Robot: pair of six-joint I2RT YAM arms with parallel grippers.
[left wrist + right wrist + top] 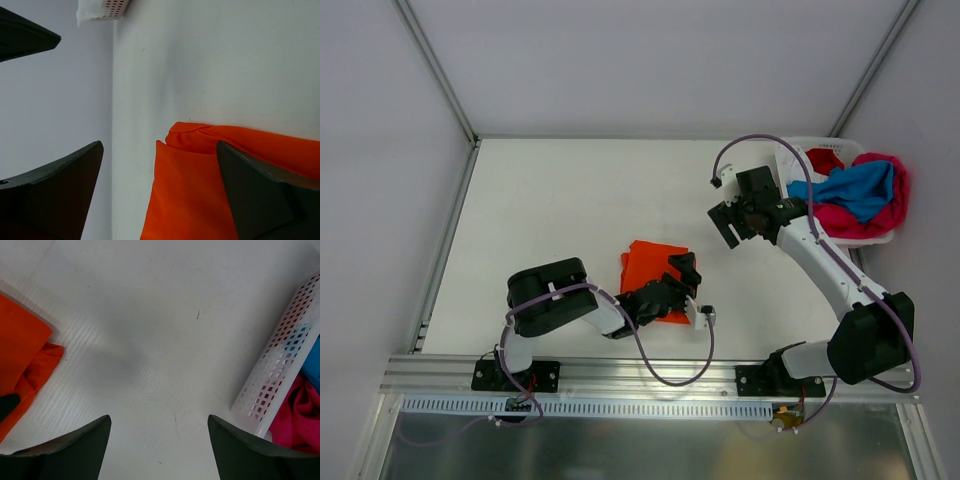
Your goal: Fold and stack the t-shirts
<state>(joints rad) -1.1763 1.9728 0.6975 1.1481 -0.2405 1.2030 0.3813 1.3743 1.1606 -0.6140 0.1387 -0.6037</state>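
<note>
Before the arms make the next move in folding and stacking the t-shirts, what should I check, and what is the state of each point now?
1. Left gripper open, holding nothing: ok.
2. Right gripper open and empty, above the table: ok.
3. Orange t-shirt lies folded on the table: ok.
4. Left fingers lifted clear of the orange cloth: cannot tell; one finger overlaps it.
5. More shirts wait in the basket, blue t-shirt on top: ok.

Orange t-shirt (645, 266) folded, centre; other t-shirts (860, 195) heaped far-right.
</note>
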